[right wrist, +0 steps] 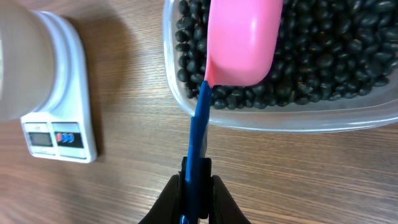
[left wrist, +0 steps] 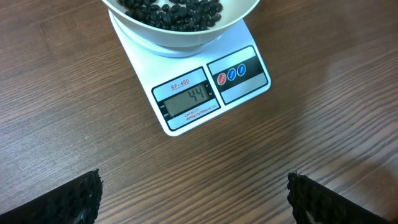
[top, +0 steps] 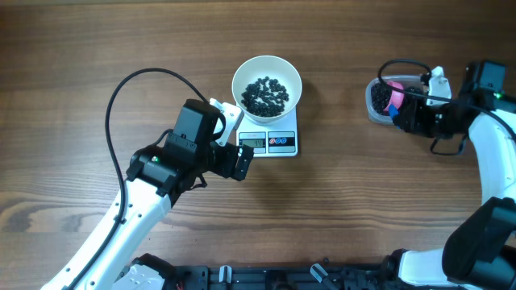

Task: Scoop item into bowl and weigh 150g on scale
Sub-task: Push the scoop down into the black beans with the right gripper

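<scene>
Black beans (top: 266,94) lie in the white bowl (top: 243,71) on the scale (top: 282,143). The left arm hovers low beside it, left fingers (left wrist: 68,199) wide apart; its wrist view shows the display (left wrist: 189,99) reading 44. The right fingers (right wrist: 169,198) clamp the pink scoop (right wrist: 242,37) by its blue handle (right wrist: 199,124), over the bean-filled clear tub (top: 374,103).

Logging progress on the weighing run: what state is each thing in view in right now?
scale: switched on, display reads 44
white bowl: on the scale, partly filled with black beans
clear tub: open, holding more beans
pink scoop: held by its blue handle, head over the tub's beans
left gripper: open, empty, near the scale
right gripper: shut on the scoop's handle
</scene>
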You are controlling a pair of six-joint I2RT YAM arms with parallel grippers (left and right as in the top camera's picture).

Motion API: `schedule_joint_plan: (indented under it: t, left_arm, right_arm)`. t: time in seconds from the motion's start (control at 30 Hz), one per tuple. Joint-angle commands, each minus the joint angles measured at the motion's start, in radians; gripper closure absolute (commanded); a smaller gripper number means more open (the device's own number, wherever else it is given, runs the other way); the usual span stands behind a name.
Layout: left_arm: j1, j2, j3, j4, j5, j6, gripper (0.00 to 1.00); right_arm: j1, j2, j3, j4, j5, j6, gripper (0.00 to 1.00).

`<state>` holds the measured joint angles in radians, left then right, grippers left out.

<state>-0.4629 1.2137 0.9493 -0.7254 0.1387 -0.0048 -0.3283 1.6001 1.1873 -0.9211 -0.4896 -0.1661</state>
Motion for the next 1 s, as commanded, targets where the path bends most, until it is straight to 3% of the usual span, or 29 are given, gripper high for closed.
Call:
schedule_joint_plan:
  t: [0.0, 0.97]
  left_arm:
    - [-0.005, 0.004, 0.019, 0.003, -0.009, -0.003, 0.00]
    - [-0.005, 0.004, 0.019, 0.003, -0.009, -0.003, 0.00]
  right_arm:
    - [-0.010, 0.014, -0.006, -0.008, -0.119, -0.052, 0.96]
    - [-0.033, 0.014, -0.006, -0.007, -0.143, -0.032, 0.96]
